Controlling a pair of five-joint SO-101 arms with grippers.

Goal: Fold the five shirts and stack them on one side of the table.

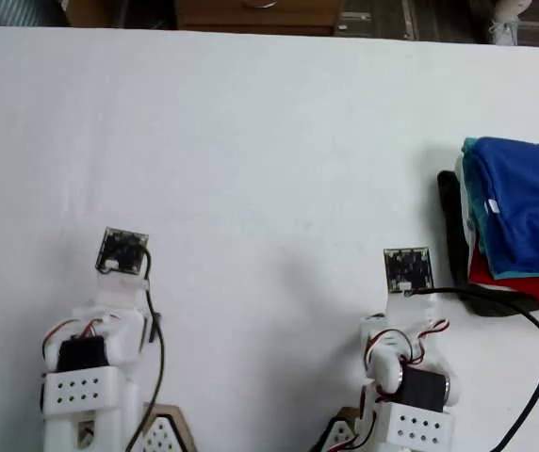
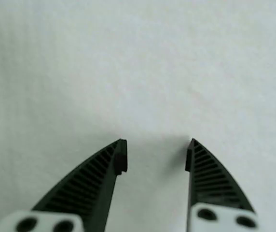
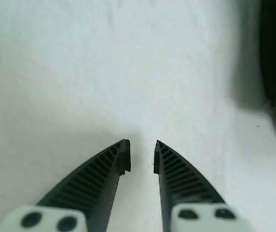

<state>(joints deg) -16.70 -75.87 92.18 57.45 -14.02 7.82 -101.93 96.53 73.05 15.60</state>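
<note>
A stack of folded shirts (image 1: 519,226) lies at the table's right edge: a blue shirt (image 1: 529,202) on top, a red one (image 1: 533,287) under it, a black one (image 1: 451,221) at the bottom. The black shirt's edge (image 3: 275,58) shows in the right wrist view. My left gripper (image 2: 156,155) hangs open over bare white table, nothing between its fingers. My right gripper (image 3: 142,155) stands open by a narrow gap, empty, a short way left of the stack. The left arm (image 1: 95,348) and the right arm (image 1: 406,372) sit folded back at the front edge.
The white table (image 1: 251,141) stretches wide to the left and behind the arms. A black cable (image 1: 533,377) runs from the right arm's camera past the stack's front corner. Wooden furniture (image 1: 260,14) stands beyond the far edge.
</note>
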